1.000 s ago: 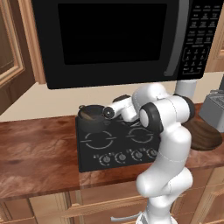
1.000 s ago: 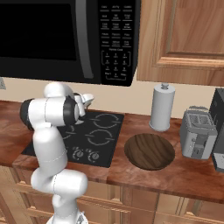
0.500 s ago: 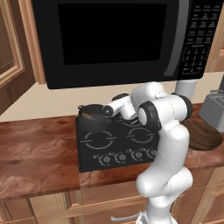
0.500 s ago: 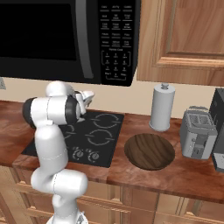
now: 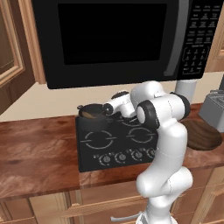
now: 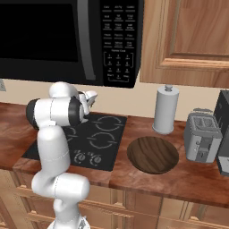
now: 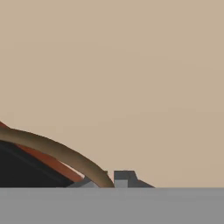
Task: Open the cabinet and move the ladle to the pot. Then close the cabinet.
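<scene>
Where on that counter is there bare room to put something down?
Free: the wooden counter left of the stove, and the stove's three empty burners. Crowded: the right end, with the round board, paper towel roll and toaster; the pot fills the back-left burner.

Brown ladle (image 7: 57, 151) leans into squat dark pot (image 5: 92, 115).

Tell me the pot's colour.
Dark grey-black; the pot shows best in the left base view, on the stove's back-left burner.
</scene>
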